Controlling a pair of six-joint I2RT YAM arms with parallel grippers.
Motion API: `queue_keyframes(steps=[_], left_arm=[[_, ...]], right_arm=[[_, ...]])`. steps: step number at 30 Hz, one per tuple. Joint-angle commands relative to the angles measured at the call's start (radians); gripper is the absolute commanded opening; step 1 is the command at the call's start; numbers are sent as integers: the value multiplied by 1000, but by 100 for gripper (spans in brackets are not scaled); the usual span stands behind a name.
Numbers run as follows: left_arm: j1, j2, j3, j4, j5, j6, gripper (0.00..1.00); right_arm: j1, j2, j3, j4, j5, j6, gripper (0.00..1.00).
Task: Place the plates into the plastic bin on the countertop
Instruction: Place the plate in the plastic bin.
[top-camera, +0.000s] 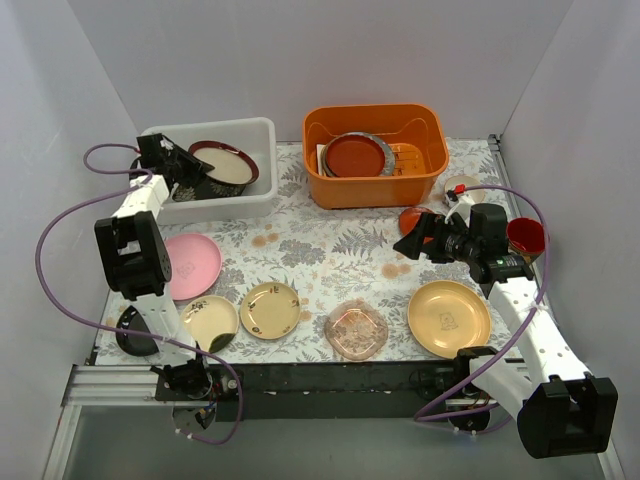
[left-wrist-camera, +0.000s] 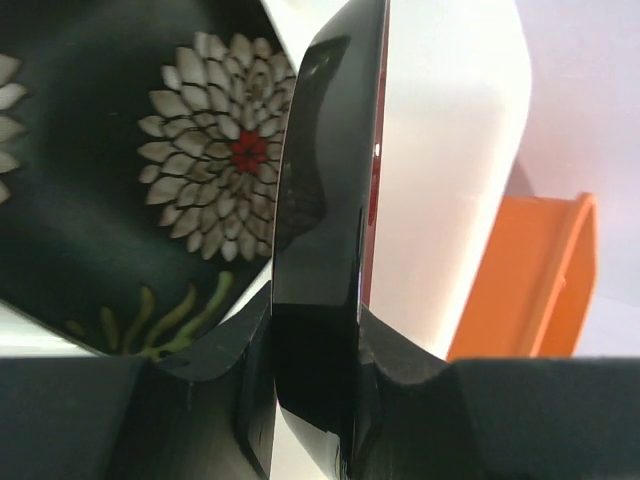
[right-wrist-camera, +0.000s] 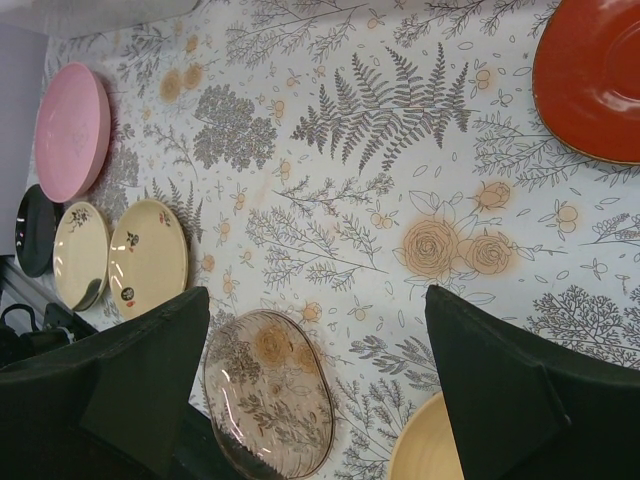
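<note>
The white plastic bin (top-camera: 262, 135) stands at the back left of the countertop (top-camera: 320, 250). My left gripper (top-camera: 183, 170) reaches into it, shut on the rim of a dark-rimmed glossy round plate (top-camera: 228, 165). The left wrist view shows that plate edge-on (left-wrist-camera: 325, 200) between the jaws of my left gripper (left-wrist-camera: 318, 350), beside a black floral plate (left-wrist-camera: 150, 180). My right gripper (top-camera: 415, 242) hangs open over the countertop, near a small red plate (top-camera: 411, 217). A pink plate (top-camera: 192, 265), a black plate (top-camera: 133, 332), two cream plates (top-camera: 270, 309), a clear glass plate (top-camera: 356, 330) and a gold plate (top-camera: 448, 318) lie loose.
An orange tub (top-camera: 375, 185) of dishes stands right of the bin. A red mug (top-camera: 526, 236) and a small cream bowl (top-camera: 463, 186) sit at the right edge. White walls close in the left, back and right sides.
</note>
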Motion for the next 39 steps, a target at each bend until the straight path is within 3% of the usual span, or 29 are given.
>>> queue_keyframes(steps=[1,10,23,29,39], left_arm=[[8,-57,73,81,-22,4,0],[14,-14,76,65,-92,6,0],[25,55,96,57,-74,27,1],[39,98,126,14,-59,27,30],[71,121,116,-70,-80,38,39]], right_arm=[[-5,-5,-9,17,-2,-2,96],[-5,-8,-29,20,-4,-1,96],[-6,-14,-35,21,10,2,98],[-5,-7,-33,20,7,-1,98],[-5,1,-30,29,-11,5,97]])
